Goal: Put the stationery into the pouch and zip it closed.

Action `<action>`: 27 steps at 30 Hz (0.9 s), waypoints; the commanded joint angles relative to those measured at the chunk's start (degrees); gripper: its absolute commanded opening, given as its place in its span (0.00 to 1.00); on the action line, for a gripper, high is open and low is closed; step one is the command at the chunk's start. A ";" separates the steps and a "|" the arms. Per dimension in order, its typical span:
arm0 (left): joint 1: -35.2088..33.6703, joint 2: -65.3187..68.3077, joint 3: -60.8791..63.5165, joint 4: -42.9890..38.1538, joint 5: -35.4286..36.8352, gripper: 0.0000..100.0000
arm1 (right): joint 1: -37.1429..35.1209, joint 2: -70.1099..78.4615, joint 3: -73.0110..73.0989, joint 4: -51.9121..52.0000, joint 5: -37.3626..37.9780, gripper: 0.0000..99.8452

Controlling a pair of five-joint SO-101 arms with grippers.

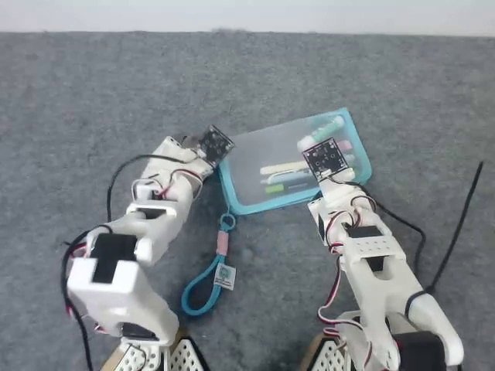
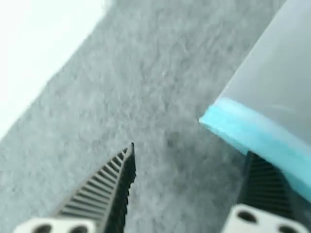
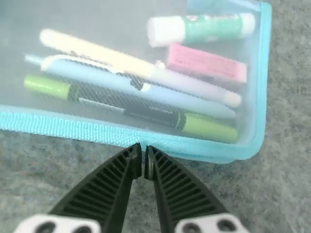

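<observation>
The filling part of the job looks done. A glue stick point(image 3: 199, 28), a pink eraser point(image 3: 206, 63) and three pens, yellow point(image 3: 97, 48), blue point(image 3: 92, 73) and green point(image 3: 209, 127), all lie inside the translucent pouch point(image 3: 73, 127), just beyond the tips of the right jaws. Those jaws are pressed together with their tips at the pouch's blue edge. Whether they nip a zip pull or merely touch the trim, I cannot tell. The left jaws stand spread wide, with bare grey table point(image 2: 121, 73) between them and a corner of the pouch close against one of them. A blue strap point(image 1: 205, 286) trails from the pouch's corner and lies on the near side of both jaws, between the two arms. What is left, I judge, is the zip: nothing here settles whether it is closed, so drawing it shut is the outstanding step.
</observation>
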 commanded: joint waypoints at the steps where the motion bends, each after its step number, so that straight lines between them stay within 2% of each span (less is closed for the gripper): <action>1: 1.93 0.09 1.98 -10.02 0.70 0.34 | -0.48 -0.13 -0.35 -1.36 0.88 0.01; 6: 2.73 -1.41 8.04 -19.08 0.53 0.34 | -0.48 -0.13 -0.35 -1.45 0.88 0.01; 12: 5.98 -2.99 11.38 -24.35 -2.99 0.30 | -1.63 -0.13 -0.35 -1.27 0.88 0.01; 19: 8.62 -2.46 14.64 -39.65 -7.74 0.27 | -2.15 -0.13 -0.35 -1.19 0.97 0.01; 27: 15.91 0.00 14.73 -40.18 -15.38 0.26 | -2.24 -0.13 -0.35 -1.19 0.97 0.01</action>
